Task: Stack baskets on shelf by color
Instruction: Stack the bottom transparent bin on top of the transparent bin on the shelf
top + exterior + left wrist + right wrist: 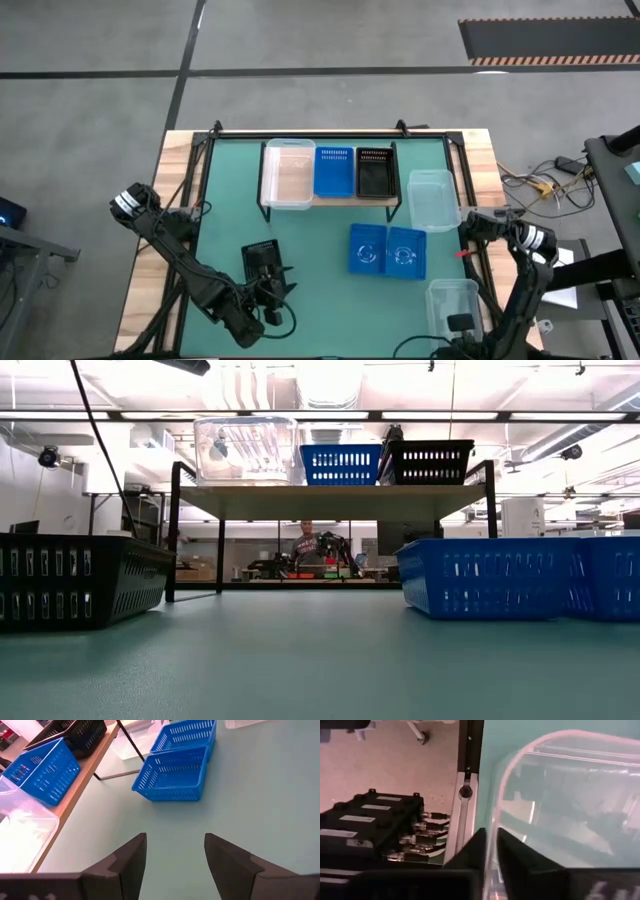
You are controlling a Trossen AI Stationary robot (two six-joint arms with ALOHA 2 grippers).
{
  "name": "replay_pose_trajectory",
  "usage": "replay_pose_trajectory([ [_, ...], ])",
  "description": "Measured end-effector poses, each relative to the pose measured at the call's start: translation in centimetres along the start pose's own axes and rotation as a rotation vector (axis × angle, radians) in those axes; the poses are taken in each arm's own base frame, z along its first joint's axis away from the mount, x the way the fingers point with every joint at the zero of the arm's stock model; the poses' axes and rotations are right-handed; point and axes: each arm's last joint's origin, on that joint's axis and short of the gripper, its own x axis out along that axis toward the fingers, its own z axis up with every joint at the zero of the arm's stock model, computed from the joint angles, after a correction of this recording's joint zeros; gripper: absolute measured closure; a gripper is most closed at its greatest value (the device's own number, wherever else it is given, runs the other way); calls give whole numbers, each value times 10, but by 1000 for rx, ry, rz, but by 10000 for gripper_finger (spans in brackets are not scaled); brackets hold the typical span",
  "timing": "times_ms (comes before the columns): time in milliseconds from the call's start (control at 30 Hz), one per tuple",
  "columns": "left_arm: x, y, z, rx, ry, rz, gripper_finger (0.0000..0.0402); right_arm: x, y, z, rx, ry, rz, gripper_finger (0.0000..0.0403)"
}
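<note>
The shelf (330, 200) stands at the table's far middle. On its board sit a clear basket (290, 172), a blue one (333, 170) and a black one (375, 170). Two blue baskets (387, 250) stand side by side on the green table. Another clear basket (432, 198) lies to the shelf's right. A black basket (262, 260) stands at the near left, just beyond my open left gripper (175, 860), which holds nothing. At the near right corner, my right gripper (491, 855) is shut on a third clear basket (452, 303). My right gripper holds the clear basket by the rim of its wall (495, 827), near a rounded corner. One finger (520, 855) is inside the tub and the other outside, with the thin wall between them. The fingers come from above, pointing down. The basket sits open side up.
The table's black edge rail (465, 795) runs right beside the held basket. Past it, off the table, lie a black box with cables (370, 820). A person (305, 545) sits far behind the shelf. Bare green table lies between the blue baskets and the near edge.
</note>
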Motion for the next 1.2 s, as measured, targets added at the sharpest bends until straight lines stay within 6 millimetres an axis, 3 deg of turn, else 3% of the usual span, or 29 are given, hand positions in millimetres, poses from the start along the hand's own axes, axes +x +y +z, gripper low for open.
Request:
replay_pose_trajectory([
  [267,-2,0,5,-16,-8,-5,217,-35,-8,0,33,-36,36,394],
  [533,-12,2,29,-1,-57,-21,217,-94,-23,-9,51,-190,-62,394],
  [733,-12,-2,35,77,-103,-56,217,-139,-40,-17,63,-349,-128,394],
  [1000,-8,-16,30,91,-119,-296,217,-188,-60,-28,4,-557,-123,394],
  [1200,-5,-23,26,131,-175,-394,217,-210,-74,-30,-73,-688,-156,394],
])
